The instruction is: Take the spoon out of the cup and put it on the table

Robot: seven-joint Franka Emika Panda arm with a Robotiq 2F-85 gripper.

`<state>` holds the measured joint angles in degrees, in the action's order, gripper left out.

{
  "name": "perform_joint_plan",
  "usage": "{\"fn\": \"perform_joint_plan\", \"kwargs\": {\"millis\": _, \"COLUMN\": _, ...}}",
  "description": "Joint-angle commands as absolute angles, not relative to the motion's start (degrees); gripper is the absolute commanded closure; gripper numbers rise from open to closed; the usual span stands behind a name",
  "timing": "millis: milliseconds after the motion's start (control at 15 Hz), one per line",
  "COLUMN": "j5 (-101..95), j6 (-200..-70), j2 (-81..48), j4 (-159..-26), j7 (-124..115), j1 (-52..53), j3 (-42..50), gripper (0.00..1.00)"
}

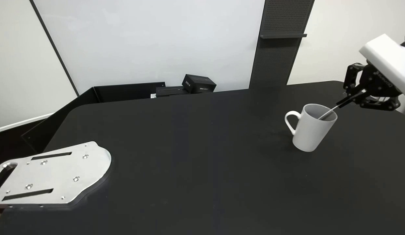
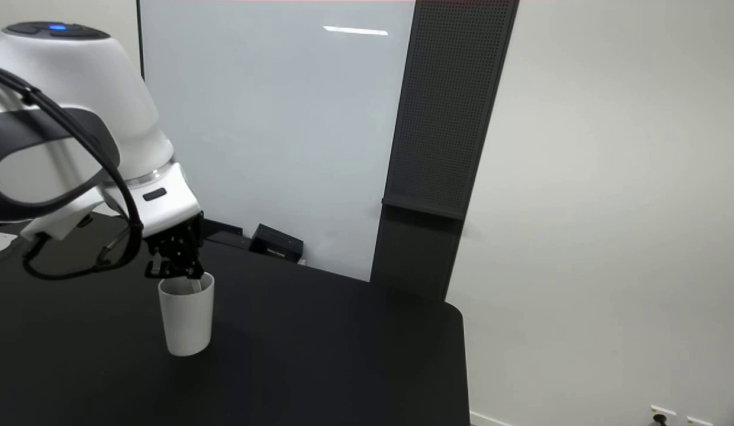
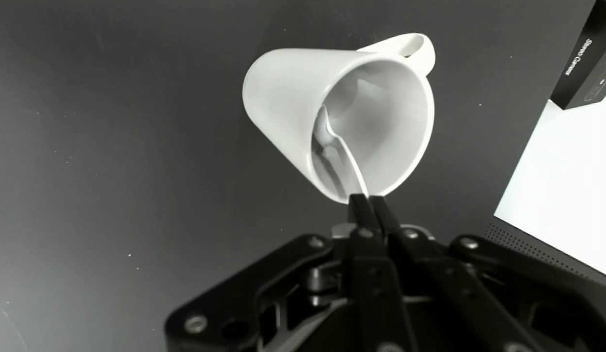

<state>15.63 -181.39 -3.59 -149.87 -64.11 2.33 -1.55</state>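
Observation:
The cup, a white mug (image 1: 311, 135), stands upright on the black table (image 1: 189, 163). It also shows in an exterior view (image 2: 188, 322) and in the wrist view (image 3: 286, 95), its loop handle at the far side there. The white spoon (image 3: 351, 160) slants in the cup, its bowl low inside near the wall. Its handle rises over the rim in an exterior view (image 1: 328, 112). My gripper (image 3: 366, 197) is shut on the upper handle just outside the rim. The fingertips also show above the cup in an exterior view (image 2: 192, 274). The handle's end is partly hidden by the fingers.
A flat silver-grey metal plate (image 1: 58, 173) with holes lies at the table's left end in an exterior view. Black boxes (image 1: 198, 84) stand behind the table's back edge, before a white board (image 1: 150, 42). A dark perforated panel (image 2: 447, 118) rises behind. The table has a rounded corner (image 2: 454, 313).

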Motion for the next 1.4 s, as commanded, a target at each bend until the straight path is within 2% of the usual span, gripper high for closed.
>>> {"fn": "perform_joint_plan", "kwargs": {"millis": 0, "j5": 12.92, "j6": -179.02, "j2": -1.26, "j4": -148.57, "j7": -66.75, "j1": 3.19, "j3": 0.41, "gripper": 0.99}}
{"fn": "perform_joint_plan", "kwargs": {"millis": 800, "j5": 11.4, "j6": -159.85, "j2": 10.76, "j4": -142.44, "j7": -68.16, "j1": 1.56, "j3": -3.13, "gripper": 0.99}}
{"fn": "perform_joint_plan", "kwargs": {"millis": 1333, "j5": 21.48, "j6": -169.81, "j2": 5.34, "j4": -144.1, "j7": -54.5, "j1": 8.15, "j3": -6.31, "gripper": 0.99}}
